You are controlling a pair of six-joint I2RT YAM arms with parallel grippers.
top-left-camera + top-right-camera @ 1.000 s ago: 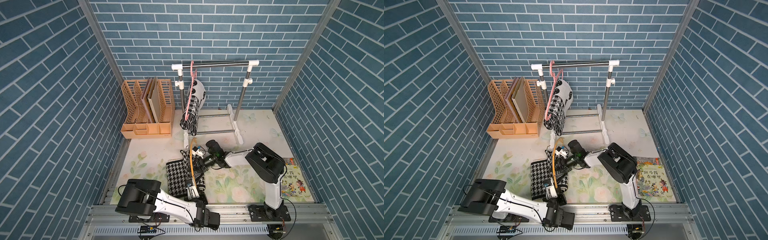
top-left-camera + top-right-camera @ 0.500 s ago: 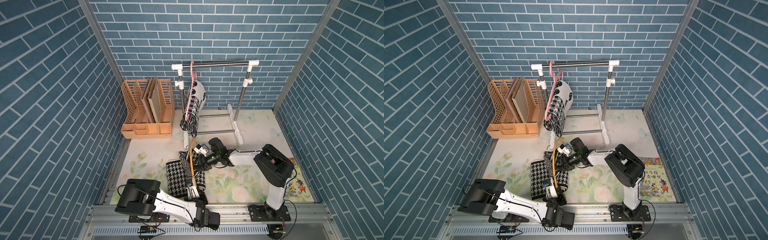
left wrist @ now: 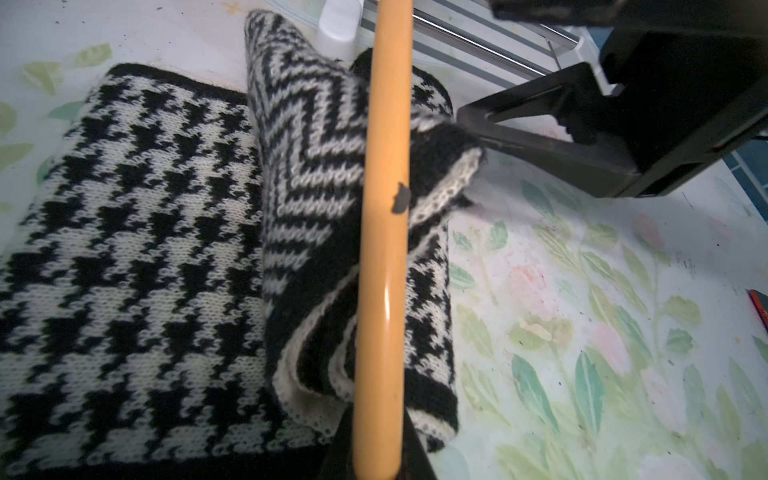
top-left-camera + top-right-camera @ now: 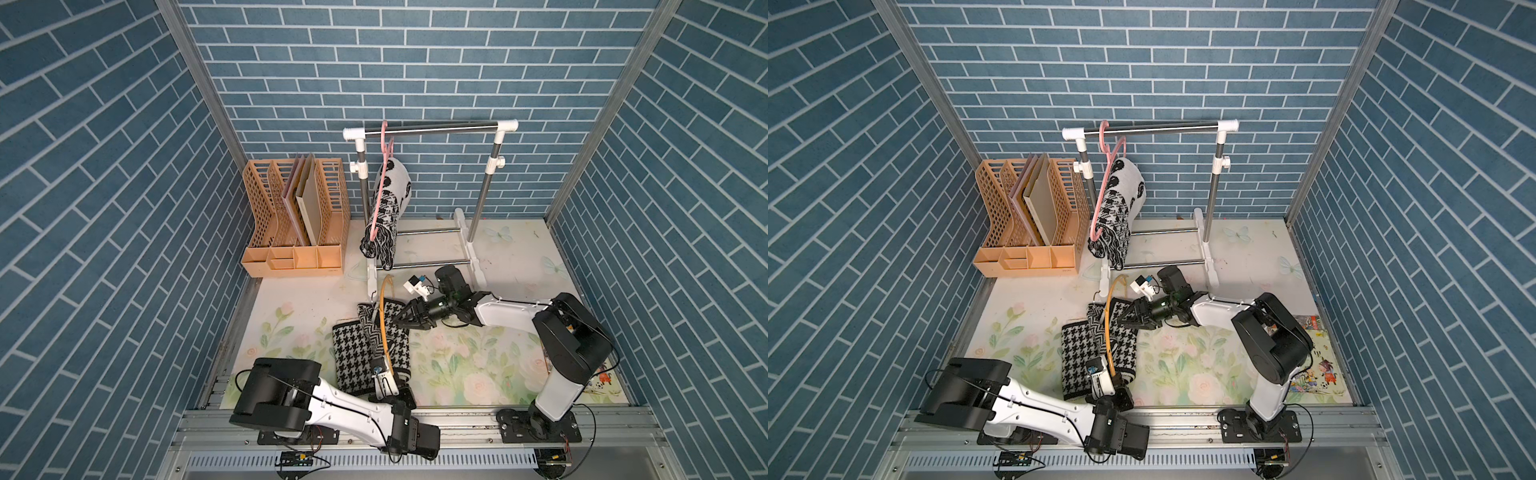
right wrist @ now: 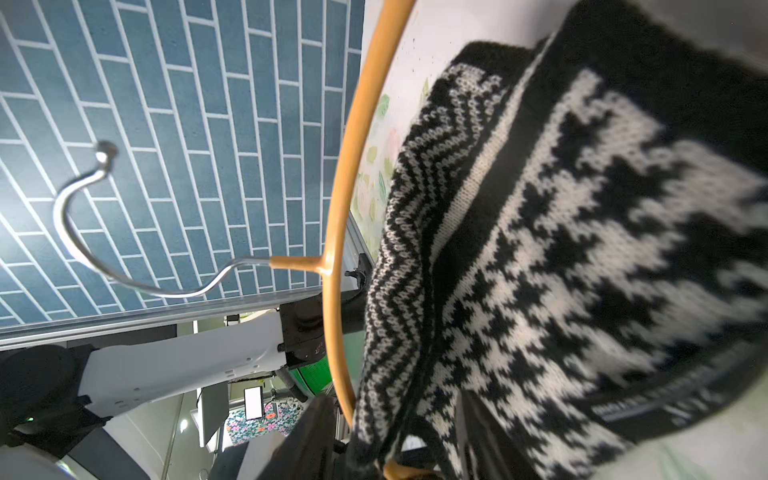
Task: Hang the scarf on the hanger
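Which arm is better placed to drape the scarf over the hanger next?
Right. The right gripper is at the scarf's raised fold beside the hanger; the left gripper is shut on the hanger, propping it up.

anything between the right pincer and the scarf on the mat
Nothing visible. The right pincer is at the raised fold of the scarf, its jaws open and empty; the orange hanger stands over the fold, not in between.
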